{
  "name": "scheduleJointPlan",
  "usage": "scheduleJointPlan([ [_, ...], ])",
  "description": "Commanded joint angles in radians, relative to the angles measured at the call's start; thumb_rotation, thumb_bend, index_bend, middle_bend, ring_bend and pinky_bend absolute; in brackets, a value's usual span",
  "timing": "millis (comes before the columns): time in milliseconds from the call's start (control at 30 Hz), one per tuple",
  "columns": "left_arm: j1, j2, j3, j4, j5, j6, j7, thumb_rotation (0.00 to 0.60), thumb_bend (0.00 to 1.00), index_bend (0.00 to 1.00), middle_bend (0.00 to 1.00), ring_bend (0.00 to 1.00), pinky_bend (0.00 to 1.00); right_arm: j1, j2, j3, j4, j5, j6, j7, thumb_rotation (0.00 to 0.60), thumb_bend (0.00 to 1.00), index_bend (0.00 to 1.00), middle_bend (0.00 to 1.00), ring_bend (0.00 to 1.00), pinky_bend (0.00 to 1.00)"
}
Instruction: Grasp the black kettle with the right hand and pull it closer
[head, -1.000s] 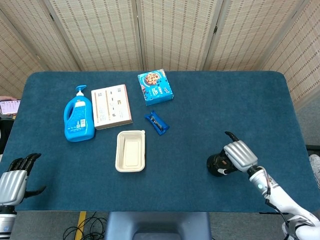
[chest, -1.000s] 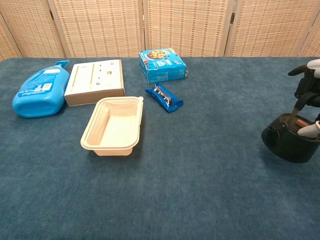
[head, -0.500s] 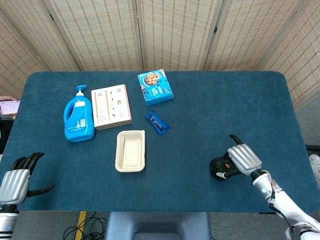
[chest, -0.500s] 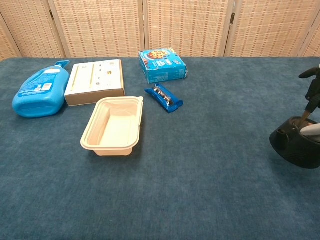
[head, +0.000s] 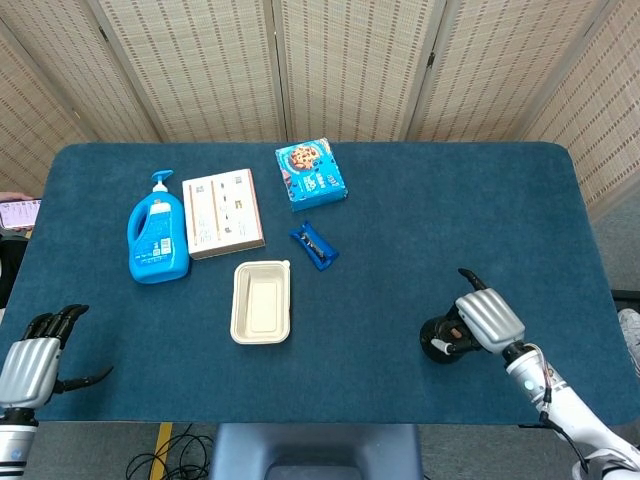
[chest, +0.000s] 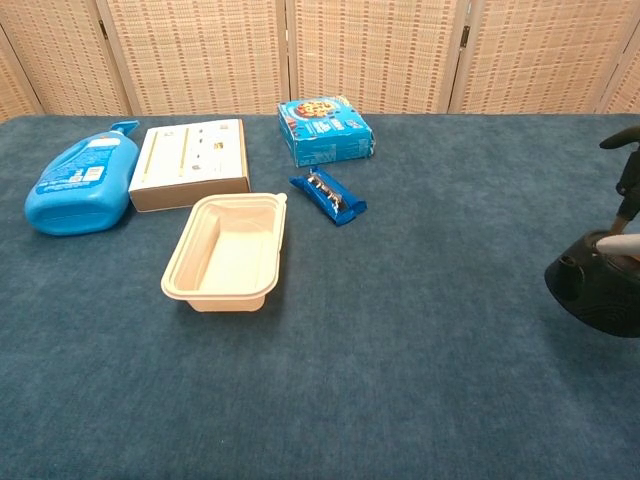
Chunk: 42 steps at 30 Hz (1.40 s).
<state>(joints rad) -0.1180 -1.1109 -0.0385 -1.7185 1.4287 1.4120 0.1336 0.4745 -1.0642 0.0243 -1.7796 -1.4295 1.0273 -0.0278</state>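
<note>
Silver-backed right hand (head: 487, 318), black fingers, white forearm, thin cable

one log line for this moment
right hand: grips black kettle | kettle: near front table edge | left hand: idle, holds nothing

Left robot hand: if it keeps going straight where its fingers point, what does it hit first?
The left robot hand points up-table and slightly right; the blue detergent bottle looks like the first thing near that line, though it might pass to its left.
</note>
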Motion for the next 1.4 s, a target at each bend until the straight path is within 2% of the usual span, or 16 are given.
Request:
scheduleJointPlan([
  [33,0.000,-0.001,0.001,0.003,-0.001,-0.001,-0.001,0.364,0.11,0.17,0.17,0.22,0.17,-0.003,-0.004,0.000,0.006,-0.006,0.005,0.005,0.415,0.33,1.00,1.00,0.91,0.00],
  [233,0.001,-0.001,0.001,0.008,-0.004,-0.002,-0.006,0.364,0.11,0.17,0.17,0.22,0.17,-0.004,-0.006,0.001,0.005,-0.007,0.005,-0.005,0.415,0.43,1.00,1.00,0.91,0.00],
  [367,0.000,-0.002,0.001,0.010,-0.002,-0.001,-0.008,0.365,0.11,0.17,0.17,0.22,0.17,-0.008,-0.014,0.005,0.007,-0.014,0.019,-0.008,0.415,0.44,1.00,1.00,0.92,0.00],
  [467,0.001,-0.002,0.001,0.010,-0.001,0.001,-0.009,0.364,0.11,0.17,0.17,0.22,0.17,-0.010,-0.022,0.010,0.014,-0.019,0.030,-0.010,0.413,0.44,1.00,1.00,0.92,0.10],
  [567,0.000,-0.002,0.001,0.010,-0.002,0.000,-0.008,0.364,0.11,0.17,0.17,0.22,0.17,-0.009,-0.028,0.014,0.018,-0.019,0.033,-0.013,0.414,0.44,1.00,1.00,0.92,0.14],
  [733,0.000,-0.003,0.001,0.010,-0.004,-0.002,-0.005,0.365,0.11,0.17,0.17,0.22,0.17,-0.008,-0.045,0.020,0.032,-0.021,0.040,-0.013,0.413,0.45,1.00,1.00,0.92,0.33],
  [867,-0.001,-0.003,0.002,0.011,-0.006,-0.004,-0.004,0.361,0.11,0.17,0.17,0.22,0.17,-0.003,-0.052,0.023,0.038,-0.017,0.033,-0.018,0.414,0.46,1.00,1.00,0.92,0.42],
  [1100,-0.001,-0.003,0.003,0.011,-0.008,-0.007,-0.001,0.365,0.11,0.17,0.17,0.22,0.17,0.009,-0.064,0.027,0.057,-0.006,0.016,-0.053,0.419,0.49,1.00,1.00,0.92,0.50],
  [1400,-0.003,-0.003,0.003,0.007,-0.005,-0.006,0.001,0.365,0.11,0.17,0.17,0.22,0.17,0.030,-0.079,0.048,0.075,0.042,0.008,-0.202,0.443,0.50,1.00,1.00,0.92,0.56],
])
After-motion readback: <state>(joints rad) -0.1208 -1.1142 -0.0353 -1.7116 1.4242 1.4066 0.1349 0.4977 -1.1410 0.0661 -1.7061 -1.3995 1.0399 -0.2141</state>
